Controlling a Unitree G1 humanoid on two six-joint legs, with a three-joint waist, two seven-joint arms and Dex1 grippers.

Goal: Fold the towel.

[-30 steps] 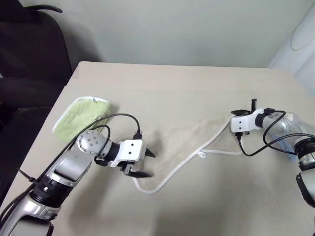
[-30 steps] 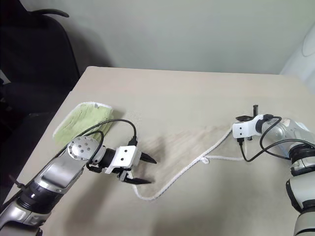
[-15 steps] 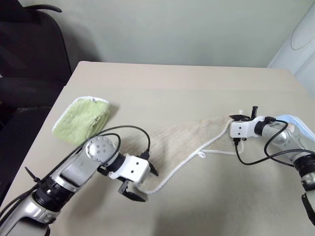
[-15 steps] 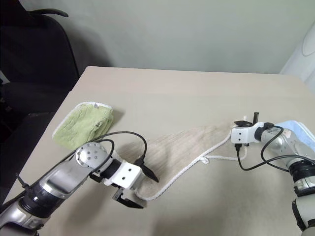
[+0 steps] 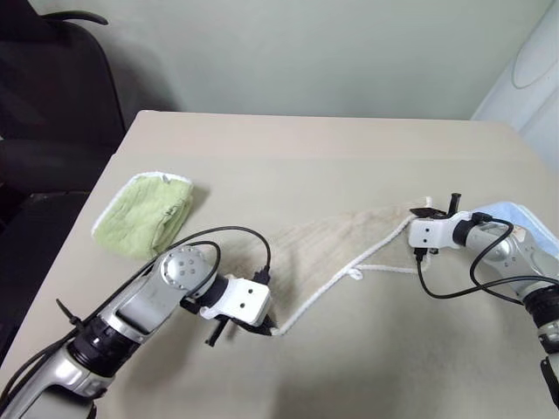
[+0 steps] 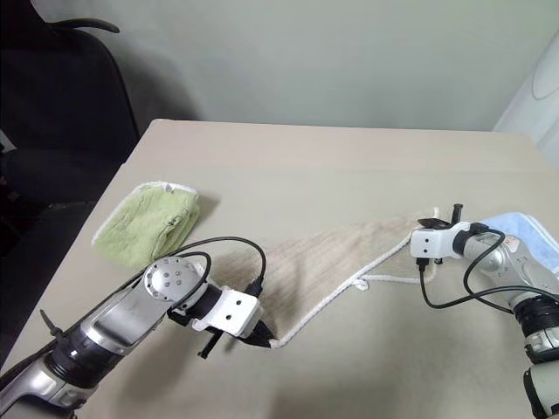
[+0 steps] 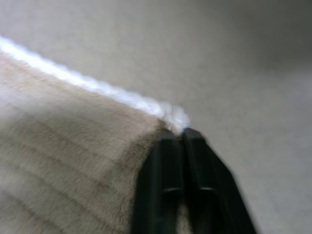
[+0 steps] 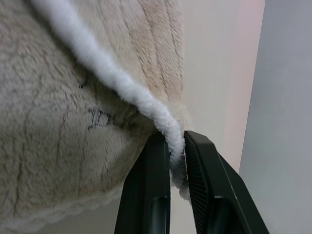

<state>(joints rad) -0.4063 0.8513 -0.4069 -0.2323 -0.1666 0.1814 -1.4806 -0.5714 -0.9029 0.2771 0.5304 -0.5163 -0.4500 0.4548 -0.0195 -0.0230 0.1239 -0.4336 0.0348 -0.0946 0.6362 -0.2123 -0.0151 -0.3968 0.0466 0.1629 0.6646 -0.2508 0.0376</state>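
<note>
On the table (image 5: 332, 148), the towel (image 5: 336, 240) stretches between the left pincer (image 6: 265, 336), pinching its near corner, and the right pincer (image 5: 424, 212), pinching its white-edged far corner, a green towel (image 5: 144, 212) beyond the left pincer.

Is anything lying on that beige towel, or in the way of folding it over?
Nothing visible. Both grippers, left and right, already pinch corners of the towel; the green cloth lies apart on the table.

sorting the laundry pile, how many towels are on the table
3. The beige towel lies spread mid-table, pinched at two corners by the left gripper and right gripper. A folded green towel sits near the left edge. A light blue towel lies partly behind the right arm.
</note>
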